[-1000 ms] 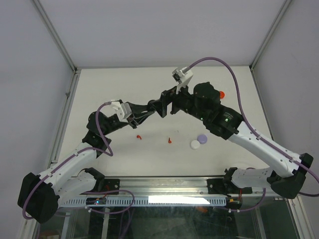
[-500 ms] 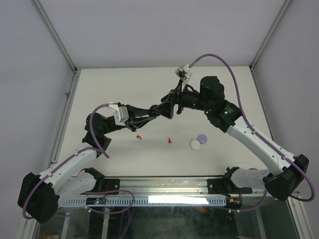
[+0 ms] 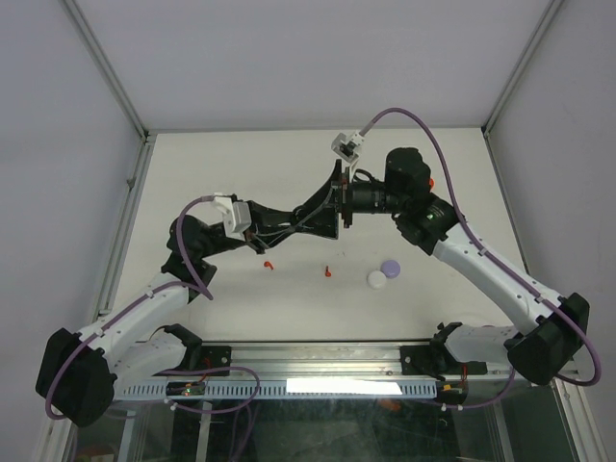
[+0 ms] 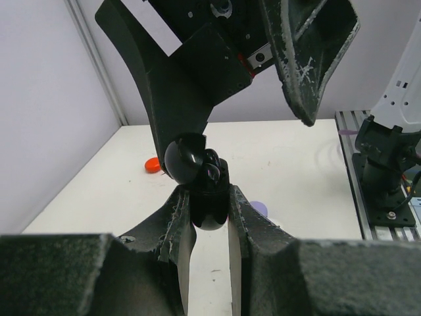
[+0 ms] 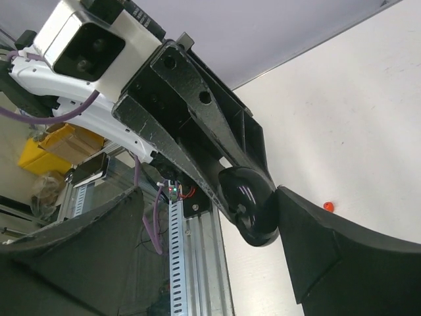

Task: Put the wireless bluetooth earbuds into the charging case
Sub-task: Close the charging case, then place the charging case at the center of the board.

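Versus a second ago, the black-and-white right arm point(image 3: 481, 269) has swung its wrist round to the left, and the left arm point(image 3: 144, 308) has hardly moved; they're still bunched together above the white table point(image 3: 192, 173). The left gripper point(image 4: 209, 197) is clamped on a glossy black round case point(image 4: 197, 161), held up in the air. The right gripper point(image 5: 210, 191) is spread wide either side of it, gripping nothing. The red-orange round case point(image 4: 152, 164) at the back is now mostly blocked by the right arm from above. The lilac round case point(image 3: 390, 267) and white round case point(image 3: 376, 279) sit right up against each other. The two tiny red earbuds point(image 3: 269, 263) point(image 3: 328, 271) lie loose on the table, apart — neither is in a case.
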Robot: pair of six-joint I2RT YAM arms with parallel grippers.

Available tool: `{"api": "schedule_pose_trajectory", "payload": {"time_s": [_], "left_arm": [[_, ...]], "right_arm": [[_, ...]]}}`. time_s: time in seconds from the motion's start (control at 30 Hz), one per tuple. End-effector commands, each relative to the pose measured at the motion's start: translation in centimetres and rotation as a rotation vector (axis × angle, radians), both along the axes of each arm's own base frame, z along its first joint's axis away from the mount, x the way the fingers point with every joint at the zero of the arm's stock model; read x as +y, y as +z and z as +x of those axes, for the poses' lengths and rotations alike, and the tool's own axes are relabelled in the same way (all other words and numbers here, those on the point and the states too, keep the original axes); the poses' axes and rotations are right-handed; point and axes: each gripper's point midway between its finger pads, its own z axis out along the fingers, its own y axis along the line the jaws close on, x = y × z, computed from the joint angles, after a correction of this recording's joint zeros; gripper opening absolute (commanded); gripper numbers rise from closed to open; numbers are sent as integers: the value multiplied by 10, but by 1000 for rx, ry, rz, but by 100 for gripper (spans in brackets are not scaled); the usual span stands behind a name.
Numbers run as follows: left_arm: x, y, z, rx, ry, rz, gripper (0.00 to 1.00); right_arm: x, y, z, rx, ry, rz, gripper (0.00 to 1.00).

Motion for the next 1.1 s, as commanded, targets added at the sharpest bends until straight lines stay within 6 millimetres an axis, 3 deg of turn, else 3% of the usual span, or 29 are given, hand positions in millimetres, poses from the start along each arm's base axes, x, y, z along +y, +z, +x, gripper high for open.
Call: {"api": "schedule_pose_trajectory", "payload": {"time_s": [0.0,0.2,0.33,0.5,0.67,0.8,1.07], "left_arm": [[0,13,9,25,26,-16,0],[-1,10,21,82,57,-10,0],[-1,6,28,121,82,-7,0],[-3,1,43,246,127,-13,0],[-8,-5,63,465,172,-53,0],[-12,-29,79,651,224,-58,0],[-30,-108,104,1007,266,5,0]], "right_arm": [[-9,32,-24,-81,89,94,83],[-14,31,-25,-92,83,93,82],[-23,27,-2,-119,-92,64,82],[-60,11,45,-150,-476,-26,83],[-101,-13,66,-153,-736,-94,83],[-126,-39,72,-151,-862,-154,83],[-170,-92,78,-149,-1067,-251,85]]}}
